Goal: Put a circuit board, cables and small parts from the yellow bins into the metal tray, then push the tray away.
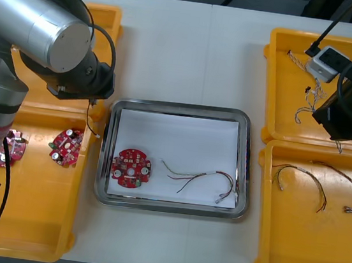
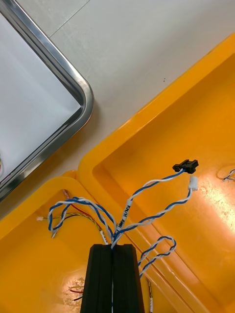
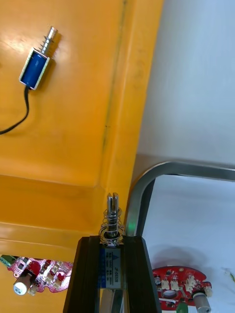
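Note:
My left gripper [image 1: 92,97] hangs over the left bins' inner edge, beside the metal tray's [image 1: 179,108] left corner. In the left wrist view my left gripper [image 3: 112,239] is shut on a small metal part [image 3: 112,222] with a spring; its black wire [image 1: 93,124] dangles. My right gripper [image 1: 339,140] hovers over the right bins. There my right gripper [image 2: 112,247] is shut on a twisted blue and white cable [image 2: 147,195], lifted above the bin floor. In the tray lie a round red circuit board [image 1: 131,168] and a red and yellow cable [image 1: 202,178].
The near left yellow bin [image 1: 24,215] holds two more circuit boards [image 1: 66,145]. Another small metal part [image 3: 36,63] lies in the far left bin. More cables [image 1: 298,178] lie in the near right bin [image 1: 315,251], and twisted cables [image 1: 308,99] in the far right bin.

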### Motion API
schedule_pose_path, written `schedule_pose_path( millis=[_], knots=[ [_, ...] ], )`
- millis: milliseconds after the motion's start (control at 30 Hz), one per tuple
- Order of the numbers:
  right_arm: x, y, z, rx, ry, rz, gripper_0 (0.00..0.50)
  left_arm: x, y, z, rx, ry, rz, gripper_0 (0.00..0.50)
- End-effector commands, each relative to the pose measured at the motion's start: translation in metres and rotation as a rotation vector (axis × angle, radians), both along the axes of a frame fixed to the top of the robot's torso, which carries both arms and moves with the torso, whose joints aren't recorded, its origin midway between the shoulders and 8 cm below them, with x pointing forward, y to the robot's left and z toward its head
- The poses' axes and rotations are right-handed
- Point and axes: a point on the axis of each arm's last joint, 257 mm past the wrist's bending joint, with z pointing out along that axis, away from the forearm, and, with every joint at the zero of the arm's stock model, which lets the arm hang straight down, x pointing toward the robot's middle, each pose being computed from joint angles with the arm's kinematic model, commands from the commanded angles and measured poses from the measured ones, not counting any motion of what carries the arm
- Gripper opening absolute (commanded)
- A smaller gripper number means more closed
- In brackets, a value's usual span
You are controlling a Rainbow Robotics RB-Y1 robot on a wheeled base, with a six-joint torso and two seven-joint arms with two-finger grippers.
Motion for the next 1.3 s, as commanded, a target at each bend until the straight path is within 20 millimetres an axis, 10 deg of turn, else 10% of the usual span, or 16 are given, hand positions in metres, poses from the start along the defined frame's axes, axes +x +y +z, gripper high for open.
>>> schedule_pose_path(
  millis=[33,800,1300],
  knots=[
    [0.008,0.01,0.013,0.013,-0.036,-0.004,0.0,-0.011,-0.007,-0.006,-0.037,0.004,0.064,0.0],
    [0.009,0.008,0.013,0.006,-0.039,-0.007,0.0,-0.007,-0.08,-0.041,-0.098,-0.073,-0.043,0.0],
    [0.009,0.008,0.013,0.006,-0.039,-0.007,0.0,-0.002,-0.083,-0.073,-0.079,-0.081,-0.037,0.0]
  ],
)
